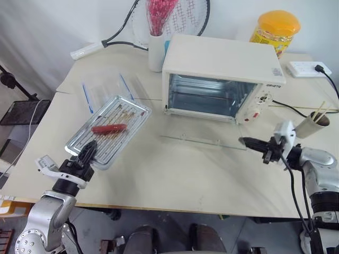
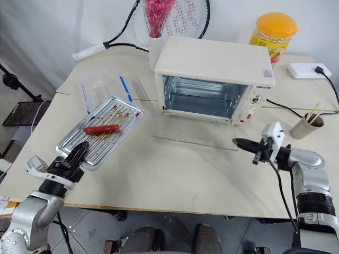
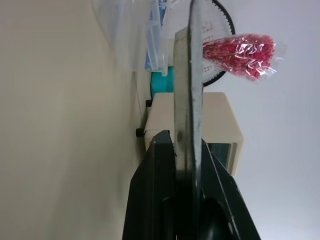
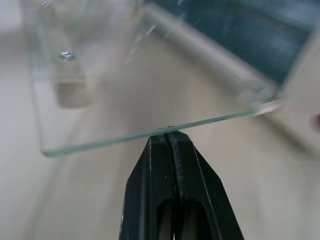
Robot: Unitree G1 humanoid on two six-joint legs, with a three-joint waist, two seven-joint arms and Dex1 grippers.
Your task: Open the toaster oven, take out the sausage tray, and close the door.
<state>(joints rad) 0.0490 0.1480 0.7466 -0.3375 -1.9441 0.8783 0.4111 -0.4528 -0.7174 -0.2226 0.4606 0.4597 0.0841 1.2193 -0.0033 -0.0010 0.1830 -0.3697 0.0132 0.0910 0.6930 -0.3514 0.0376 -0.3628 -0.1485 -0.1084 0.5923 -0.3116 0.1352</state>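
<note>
Toaster oven: the toaster oven (image 1: 222,79) stands toward the back of the table (image 1: 175,180), its cavity bare behind the open front; knobs and a red button sit on its right panel.

Door: the door (image 1: 204,140) lies folded down flat in front of the oven, a clear glass pane hinged at the oven's bottom edge.

Sausage tray: the sausage tray (image 1: 108,129) is out of the oven, to the oven's left, its far end near a clear plastic container (image 1: 106,87) with blue clips. One reddish sausage (image 1: 109,128) lies across its ridged bottom.

Left gripper: the left gripper (image 1: 87,152) is clamped on the tray's near edge; the wrist view shows the thin metal rim pinched between the two black fingers (image 3: 157,200).

Right gripper: the right gripper (image 1: 244,141) has its fingers pressed together with nothing between them, tips at the front right edge of the lowered glass door, to the oven's front right. Whether they touch the glass I cannot tell.

Behind the oven: a white cup (image 1: 157,50) of red stems and a yellow-lidded jar (image 1: 275,29).
</note>
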